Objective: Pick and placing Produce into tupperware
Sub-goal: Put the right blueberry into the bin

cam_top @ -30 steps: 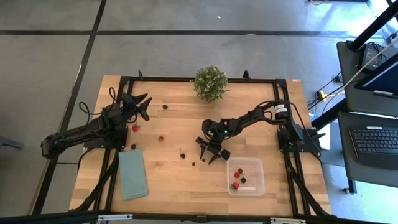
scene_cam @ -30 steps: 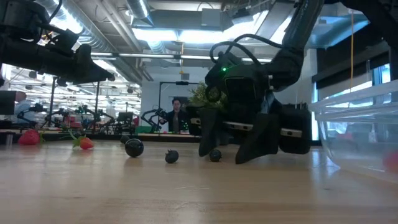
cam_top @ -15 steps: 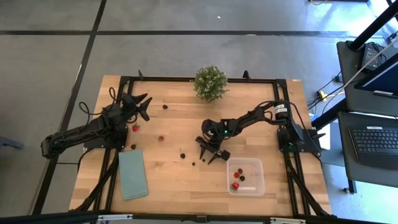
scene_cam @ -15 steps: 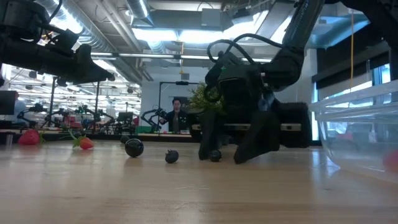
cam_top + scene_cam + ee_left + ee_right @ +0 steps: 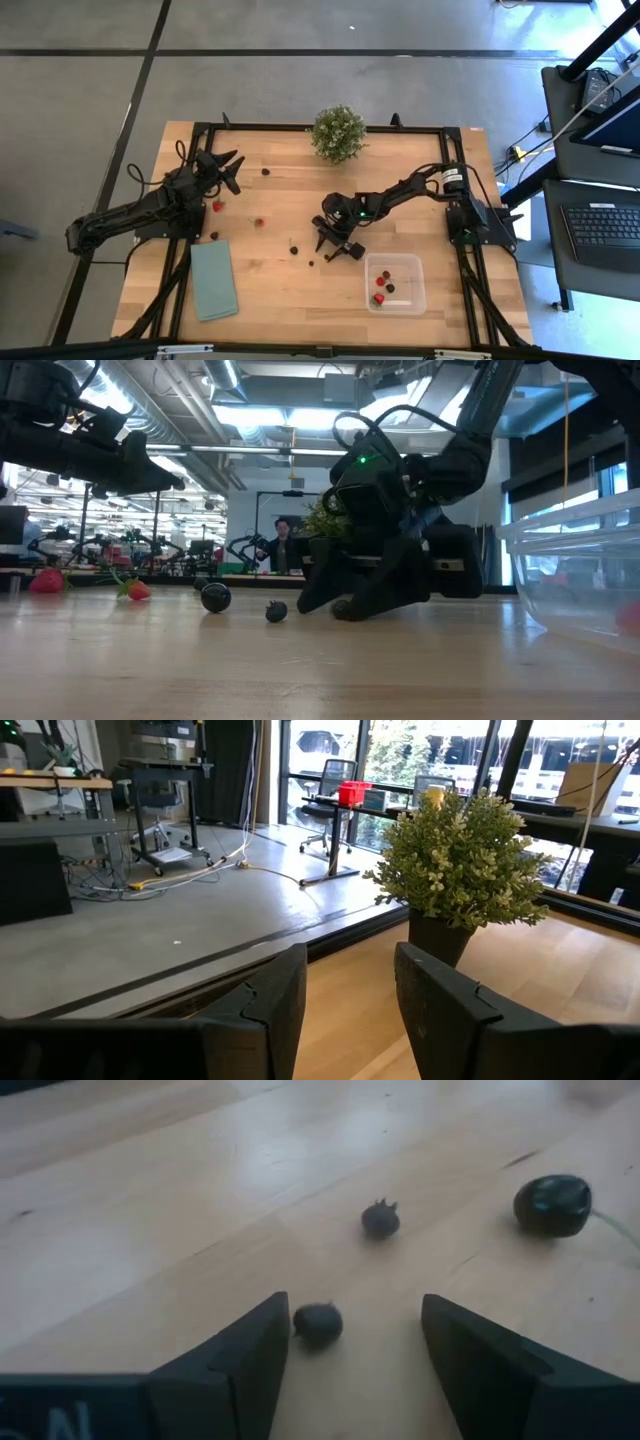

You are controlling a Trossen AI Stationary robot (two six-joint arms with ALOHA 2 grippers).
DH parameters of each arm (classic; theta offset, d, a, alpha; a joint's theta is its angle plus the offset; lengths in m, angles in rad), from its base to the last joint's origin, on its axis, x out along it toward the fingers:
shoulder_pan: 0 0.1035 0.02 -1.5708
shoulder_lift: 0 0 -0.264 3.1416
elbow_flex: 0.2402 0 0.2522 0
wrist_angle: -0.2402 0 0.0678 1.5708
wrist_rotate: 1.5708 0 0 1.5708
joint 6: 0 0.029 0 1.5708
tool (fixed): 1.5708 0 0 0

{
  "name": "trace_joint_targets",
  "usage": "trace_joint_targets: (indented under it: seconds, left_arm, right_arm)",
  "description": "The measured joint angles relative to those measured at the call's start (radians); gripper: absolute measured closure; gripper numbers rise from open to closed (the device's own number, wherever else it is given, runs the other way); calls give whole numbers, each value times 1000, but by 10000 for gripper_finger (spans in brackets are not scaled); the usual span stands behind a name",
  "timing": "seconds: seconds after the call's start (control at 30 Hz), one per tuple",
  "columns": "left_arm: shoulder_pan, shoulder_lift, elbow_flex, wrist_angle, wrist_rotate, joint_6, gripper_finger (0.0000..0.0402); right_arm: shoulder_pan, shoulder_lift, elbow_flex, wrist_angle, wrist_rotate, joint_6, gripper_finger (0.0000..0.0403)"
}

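The right gripper point(image 5: 336, 247) is low over the wooden table point(image 5: 280, 290), fingers point(image 5: 470, 1350) spread, straddling a small dark berry point(image 5: 318, 1323) beside one finger. The clear plastic container point(image 5: 395, 283) sits nearby. The left gripper point(image 5: 226, 168) hovers apart, fingers released, empty.

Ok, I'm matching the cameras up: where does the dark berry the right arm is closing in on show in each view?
High view: dark berry just below the right gripper, centre table.
Low view: on the wood at, between its open fingers.
Left wrist view: not in it.
Right wrist view: at, near one finger.
Shared landmark: the potted plant, also at.
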Motion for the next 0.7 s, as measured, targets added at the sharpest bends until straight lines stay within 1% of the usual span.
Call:
trace_joint_targets:
  seconds: [0.23, 0.33, 0.4, 0.57, 0.7]
  left_arm:
    - [0, 0, 0, 0, 0, 0, 257]
    - [0, 0, 0, 0, 0, 0, 257]
    - [0, 0, 0, 0, 0, 0, 257]
    - [0, 0, 0, 0, 0, 0, 257]
    - [0, 0, 0, 0, 0, 0, 257]
  right_arm:
    - [40, -2, 2, -1, 35, 1, 173]
    - [45, -2, 3, -12, 37, 1, 182]
    - [44, -2, 4, -29, 36, 2, 197]
    - [46, -3, 6, -89, 29, 0, 251]
    - [46, -2, 5, -100, 26, -1, 284]
